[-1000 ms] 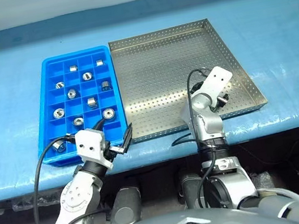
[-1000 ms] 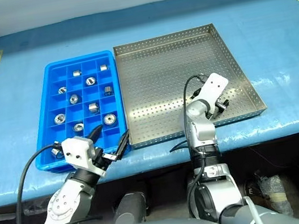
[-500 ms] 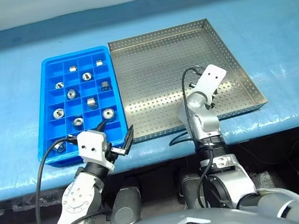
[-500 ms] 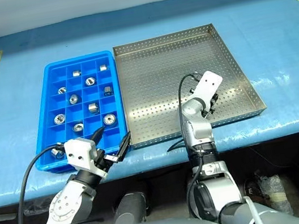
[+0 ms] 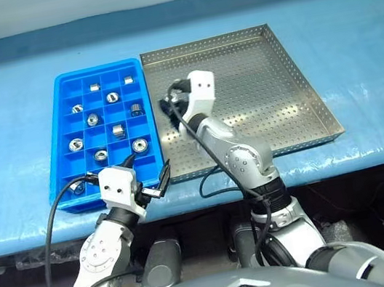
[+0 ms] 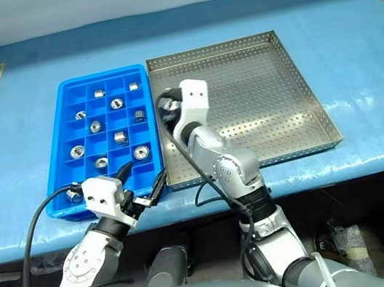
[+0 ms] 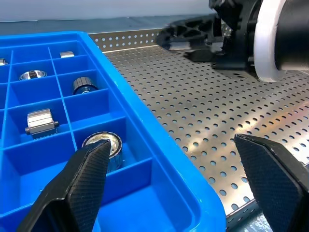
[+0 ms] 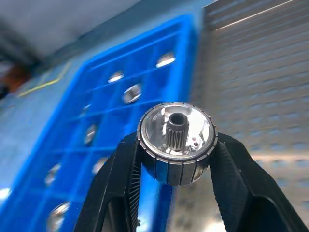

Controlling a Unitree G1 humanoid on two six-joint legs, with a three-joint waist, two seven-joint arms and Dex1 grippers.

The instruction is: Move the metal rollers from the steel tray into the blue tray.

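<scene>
Two trays sit side by side on the blue-covered tabletop (image 5: 351, 36): one blue tray (image 5: 67, 146) on the robot's left and one steel tray (image 5: 270, 79) touching its right rim. Counting the metal rollers (image 5: 113, 132) in the blue tray from the head views gives eleven: ten lie one to a compartment across the upper and middle rows, and an eleventh sits in the near left corner compartment, partly behind the left arm's cable. A twelfth roller (image 8: 176, 140) is off the trays, pinched between the two black fingers (image 8: 120, 183) of the right hand (image 5: 171, 108), which hangs over the seam where the steel tray meets the blue tray. The steel tray's perforated floor carries no roller in the parts that can be seen. The left hand (image 5: 149, 176) hovers at the near right corner of the blue tray with its fingers spread wide and nothing between them. The right wrist view gives what the head views cannot: the held roller's ribbed outer ring and its dark toothed centre shaft, seen end-on. The left wrist view shows the blue tray's near compartments close up and the right hand above the steel tray beyond.
</scene>
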